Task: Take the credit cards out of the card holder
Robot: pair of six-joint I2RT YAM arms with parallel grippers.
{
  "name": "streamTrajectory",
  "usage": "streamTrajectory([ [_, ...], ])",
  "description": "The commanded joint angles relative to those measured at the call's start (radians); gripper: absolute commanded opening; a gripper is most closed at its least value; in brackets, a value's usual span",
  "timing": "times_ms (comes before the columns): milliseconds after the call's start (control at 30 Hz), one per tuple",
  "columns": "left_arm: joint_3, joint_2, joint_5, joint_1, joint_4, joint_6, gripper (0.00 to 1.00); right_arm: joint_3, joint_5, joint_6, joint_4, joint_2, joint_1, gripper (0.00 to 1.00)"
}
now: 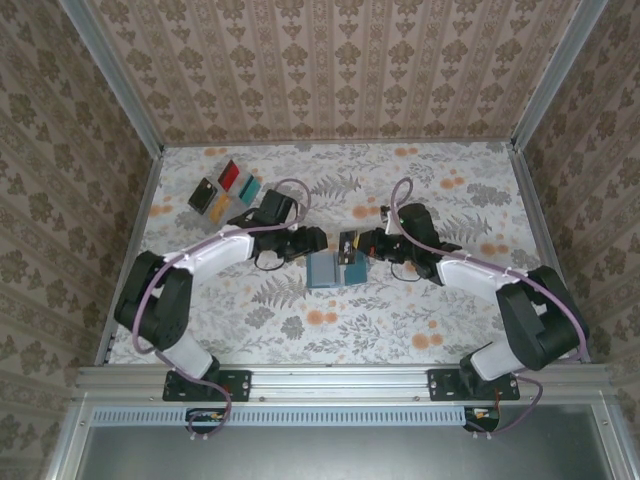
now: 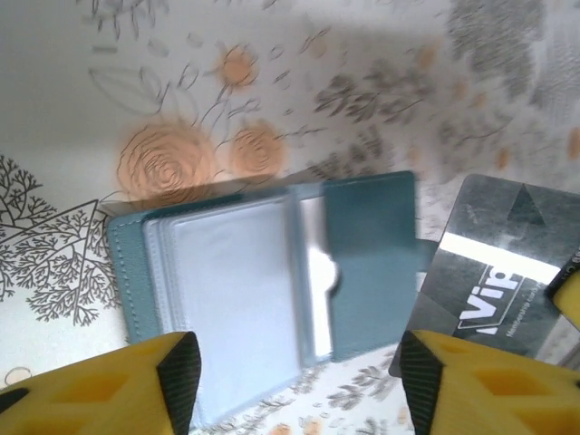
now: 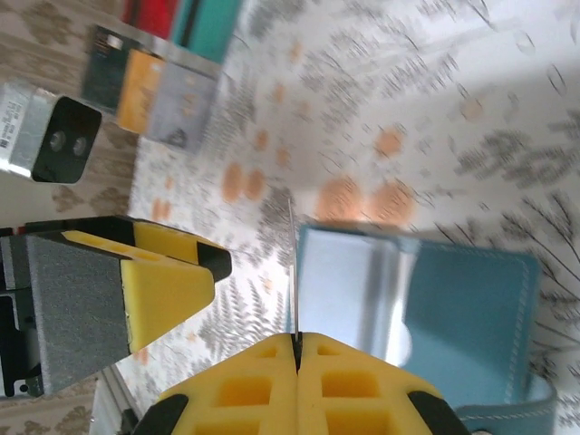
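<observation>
Fingers [image 2: 127, 390] of my left gripper [image 2: 299, 367] stand wide apart along the bottom of the left wrist view, closed on nothing. Between and above them lies the small, soft, teal-blue bi-fold card holder [image 2: 372, 263], open on the floral-patterned table [image 2: 181, 54], its pale grey-blue pockets [image 2: 227, 290] facing up on the left and a teal flap on the right. At the right of that view a dark grey glossy plastic card [image 2: 498, 272] with pale lettering meets the card holder's right edge; whether its end sits inside a pocket I cannot tell. My right gripper [image 3: 297, 340] has its yellow fingers [image 3: 362, 381] pressed together on that card, which shows edge-on as a thin line rising from them at the bottom centre of the right wrist view. In the top view the card holder [image 1: 325, 271] lies just below centre, my left gripper [image 1: 318, 242] at its upper left and my right gripper [image 1: 352, 246] at its upper right. Well apart, in the table's upper left, lie a flat red card [image 3: 149, 14], a teal card [image 3: 210, 23], a black card [image 3: 104, 72], a yellow-orange card [image 3: 145, 91] and a pale grey card [image 3: 181, 109].
</observation>
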Motion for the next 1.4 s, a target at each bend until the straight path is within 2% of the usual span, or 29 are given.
streamTrajectory([
  [0,0.005,-0.071,0.053,0.012,0.049,-0.014,0.72,0.004,-0.021,0.034,0.094,-0.056,-0.011,0.0],
  [100,-0.034,-0.108,0.14,0.02,0.189,-0.089,0.77,0.014,-0.074,0.119,0.177,-0.063,-0.023,0.0],
  [267,-0.05,-0.107,0.27,0.021,0.372,-0.188,0.74,0.042,-0.154,0.264,0.308,-0.037,-0.047,0.0],
  [467,-0.023,-0.099,0.292,0.024,0.376,-0.174,0.7,0.047,-0.225,0.367,0.431,0.011,-0.062,0.0],
  [700,-0.033,-0.081,0.345,0.03,0.496,-0.25,0.49,0.037,-0.229,0.409,0.487,0.043,-0.067,0.0],
  [933,-0.034,-0.116,0.371,0.058,0.479,-0.232,0.28,0.044,-0.225,0.426,0.503,0.045,-0.07,0.0],
  [1133,-0.033,-0.123,0.374,0.059,0.482,-0.215,0.05,0.047,-0.235,0.441,0.509,0.055,-0.071,0.02],
  [1167,-0.032,-0.123,0.374,0.059,0.48,-0.21,0.0,0.047,-0.236,0.442,0.509,0.057,-0.071,0.04],
  [1233,-0.026,-0.124,0.371,0.059,0.465,-0.193,0.0,0.05,-0.243,0.441,0.494,0.057,-0.071,0.11],
  [1367,0.002,-0.139,0.326,0.06,0.351,-0.096,0.0,0.06,-0.211,0.384,0.333,0.038,-0.072,0.6],
])
